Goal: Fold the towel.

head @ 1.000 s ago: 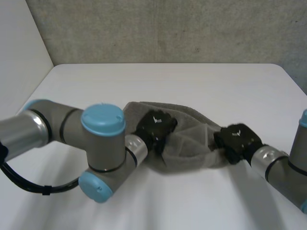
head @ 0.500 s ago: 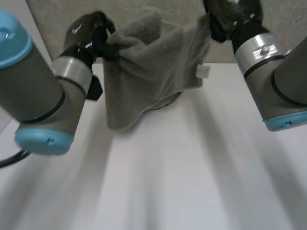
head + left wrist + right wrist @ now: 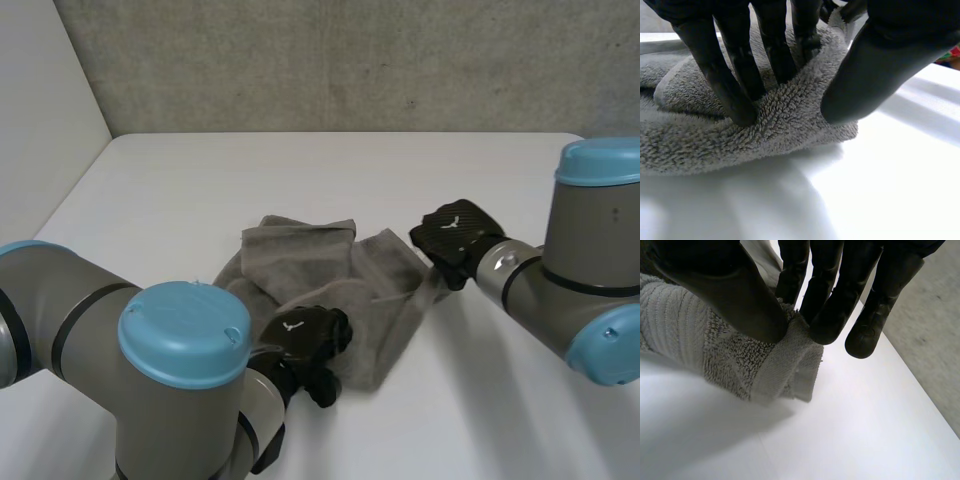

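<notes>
The towel (image 3: 330, 275) is plain mid-grey terry, ribbed in flat stripes near its hem, the table (image 3: 200, 190) white, the left hand (image 3: 310, 345) and right hand (image 3: 455, 235) black with a small white mark on each back, the arms (image 3: 590, 230) grey with light-blue caps.

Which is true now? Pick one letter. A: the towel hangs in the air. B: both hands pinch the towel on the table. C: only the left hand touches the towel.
B: the left hand and right hand each pinch the towel, bunched on the table, between thumb and fingers.
</notes>
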